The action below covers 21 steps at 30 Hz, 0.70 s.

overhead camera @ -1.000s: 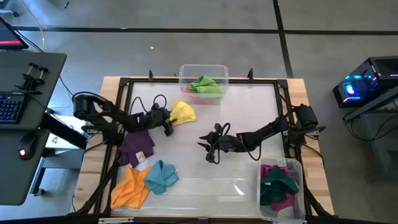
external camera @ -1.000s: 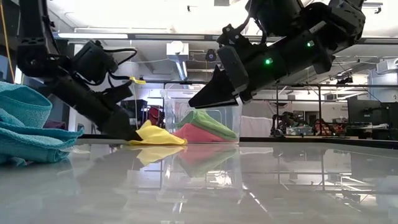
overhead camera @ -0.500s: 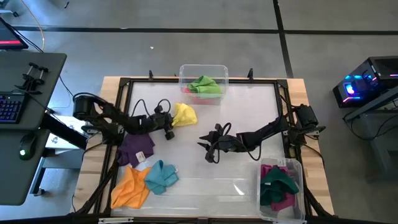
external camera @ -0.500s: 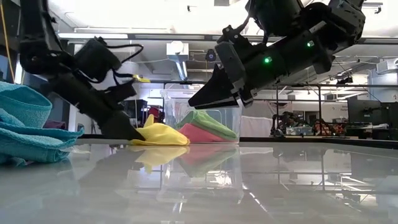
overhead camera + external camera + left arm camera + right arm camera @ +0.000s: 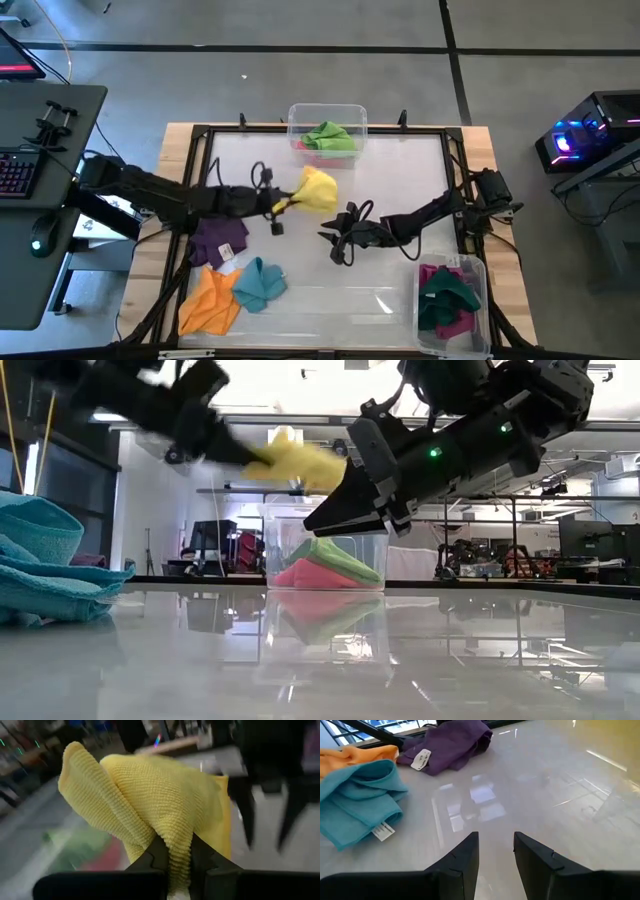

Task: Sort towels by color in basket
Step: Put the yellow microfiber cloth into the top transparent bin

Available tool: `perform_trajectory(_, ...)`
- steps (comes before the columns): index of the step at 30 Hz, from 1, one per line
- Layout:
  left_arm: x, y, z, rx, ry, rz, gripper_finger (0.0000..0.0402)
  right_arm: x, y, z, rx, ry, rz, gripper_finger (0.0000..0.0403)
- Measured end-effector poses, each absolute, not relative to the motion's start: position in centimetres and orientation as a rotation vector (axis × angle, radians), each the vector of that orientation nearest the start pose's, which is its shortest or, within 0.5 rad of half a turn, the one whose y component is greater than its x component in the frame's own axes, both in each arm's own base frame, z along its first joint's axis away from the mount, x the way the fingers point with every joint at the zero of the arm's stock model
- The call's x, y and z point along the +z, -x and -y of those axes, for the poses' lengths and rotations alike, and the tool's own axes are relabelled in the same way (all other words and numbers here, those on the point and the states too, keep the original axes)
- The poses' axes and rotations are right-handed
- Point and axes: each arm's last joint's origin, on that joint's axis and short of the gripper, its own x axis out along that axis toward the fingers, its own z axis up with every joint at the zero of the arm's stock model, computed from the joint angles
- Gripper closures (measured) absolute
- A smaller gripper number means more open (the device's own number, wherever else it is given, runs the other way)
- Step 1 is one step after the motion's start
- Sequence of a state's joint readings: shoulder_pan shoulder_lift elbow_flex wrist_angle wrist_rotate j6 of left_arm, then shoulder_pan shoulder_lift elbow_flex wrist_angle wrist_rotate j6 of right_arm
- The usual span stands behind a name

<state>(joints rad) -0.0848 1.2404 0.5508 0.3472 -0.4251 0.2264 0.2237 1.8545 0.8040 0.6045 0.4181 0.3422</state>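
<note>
So the yellow towel (image 5: pixel 318 190) isn't lying on the bench anymore: we're carrying it up in the air, left gripper (image 5: pixel 290 201) clamped tight on it, heading toward the clear bin (image 5: pixel 327 112) at the far edge. Right gripper (image 5: pixel 330 236) is hovering mid-bench, fingers apart, holding nothing.

Left end effector (image 5: pixel 287 203) gripping yellow towel (image 5: pixel 318 190) mid-table, right end effector (image 5: pixel 333 240) waiting nearby

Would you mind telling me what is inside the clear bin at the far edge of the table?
The clear bin holds a light green towel lying on top of a pink towel. Whatever may lie beneath those two is covered, so I cannot tell.
</note>
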Motion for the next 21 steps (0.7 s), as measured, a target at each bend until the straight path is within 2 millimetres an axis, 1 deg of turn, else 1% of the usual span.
perform_trajectory(2, 23.7, -26.2, 0.3, 0.314, -0.372, -0.357, 0.0387, 13.4, -34.6, -6.8, -0.262, -0.192, -0.384, 0.0284)
perform_trajectory(5, 27.2, -28.0, -1.6, 0.372, -0.46, -0.361, 0.0388, 13.4, -34.6, -6.9, -0.261, -0.191, -0.381, 0.0284)
perform_trajectory(7, 29.1, -29.3, -3.4, 0.407, -0.505, -0.352, 0.0388, 13.4, -34.6, -6.9, -0.262, -0.189, -0.383, 0.0284)
perform_trajectory(10, 31.1, -31.2, -6.8, 0.412, -0.543, -0.376, 0.0388, 13.3, -34.6, -6.9, -0.262, -0.184, -0.386, 0.0284)
perform_trajectory(13, 31.7, -32.7, -10.4, 0.433, -0.555, -0.472, 0.0388, 13.3, -34.6, -6.9, -0.263, -0.184, -0.386, 0.0284)
perform_trajectory(16, 31.5, -33.6, -14.1, 0.486, -0.493, -0.496, 0.038, 13.3, -34.6, -7.0, -0.26, -0.189, -0.386, 0.0284)
perform_trajectory(19, 30.1, -33.7, -16.9, 0.463, -0.447, -0.529, 0.037, 13.3, -34.5, -7.4, -0.25, -0.186, -0.387, 0.0284)
perform_trajectory(21, 28.9, -33.7, -18.1, 0.45, -0.407, -0.562, 0.0365, 13.3, -34.4, -7.6, -0.243, -0.185, -0.387, 0.0284)
